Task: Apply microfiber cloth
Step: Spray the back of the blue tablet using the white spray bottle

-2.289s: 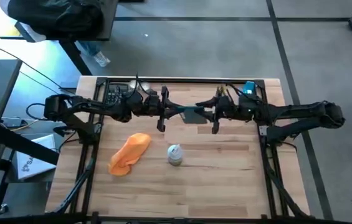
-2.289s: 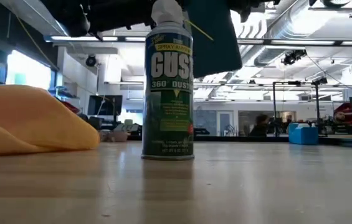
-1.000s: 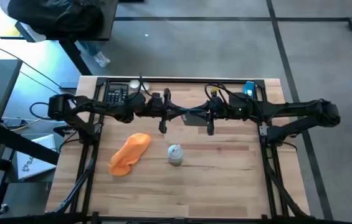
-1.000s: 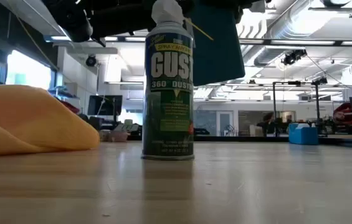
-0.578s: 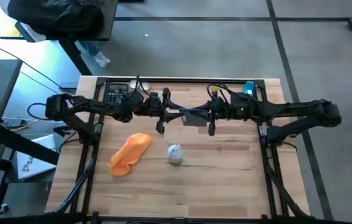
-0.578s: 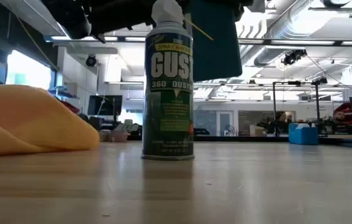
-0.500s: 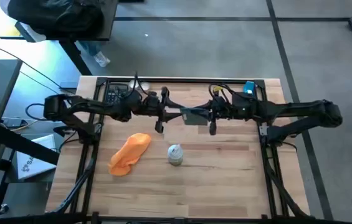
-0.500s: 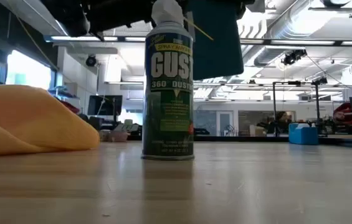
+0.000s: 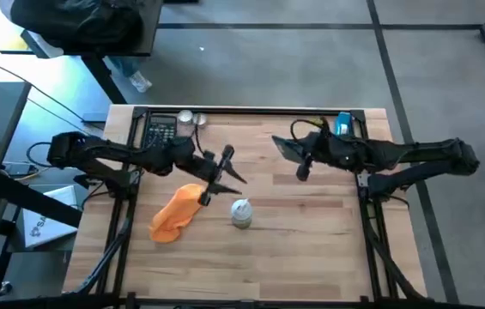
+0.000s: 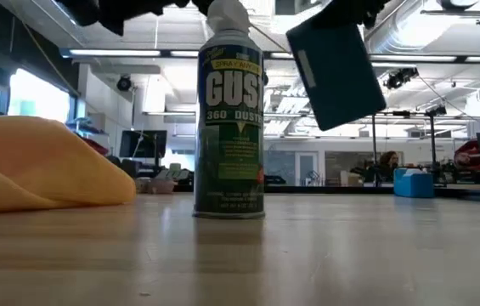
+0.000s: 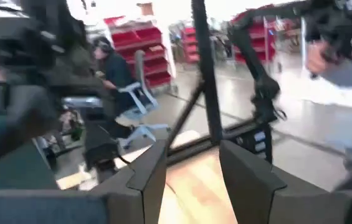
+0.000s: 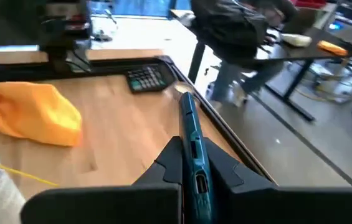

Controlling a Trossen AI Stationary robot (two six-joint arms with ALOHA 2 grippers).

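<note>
A: The left gripper (image 9: 217, 178) hangs above the table with its two dark fingers spread and nothing between them, just beside the soft bright orange microfiber cloth (image 9: 178, 212). And the right?

B: The right gripper (image 12: 191, 163) is clamped on the thin edge of the dark flat glossy rectangular device (image 10: 336, 72), held tilted in the air above the far right part of the pale wooden table (image 9: 311, 249).

A: Where is the cloth?

B: Bunched on the table, left of the upright white-capped green spray can (image 9: 240, 213), touching neither.

A: So which step is this?

B: I'd judge the reach for the cloth; it isn't picked up yet. Next the left fingers need to drop onto the near fold, pinch it, and carry it to the device's face without knocking the can
</note>
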